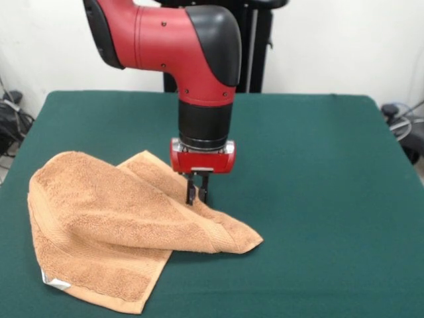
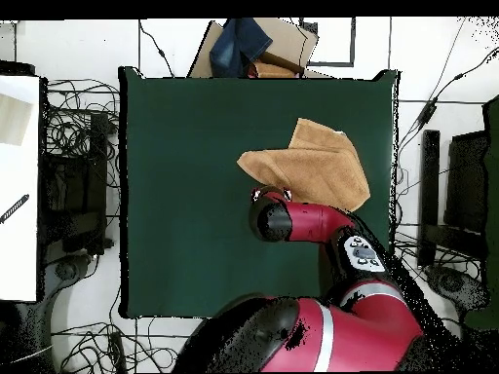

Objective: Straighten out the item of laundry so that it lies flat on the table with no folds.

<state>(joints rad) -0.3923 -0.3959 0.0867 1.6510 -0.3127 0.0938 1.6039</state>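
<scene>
The peach-tan towel [image 1: 112, 225] lies rumpled on the dark green table [image 1: 318, 165], on the left in the front view. It is folded over itself, with one corner pointing right and a small white label [image 1: 54, 281] at its near left edge. My gripper [image 1: 197, 197] hangs straight down from the red arm, with its fingers close together and pinching the towel's far edge at a fold. In the overhead view the towel [image 2: 322, 166] lies at the table's [image 2: 185, 195] right side, and the arm's wrist hides the gripper.
A cardboard box with blue cloth [image 2: 249, 49] stands beyond the table's far edge in the overhead view. Cables and equipment lie on the floor around the table. A white surface [image 2: 19, 185] is at the left.
</scene>
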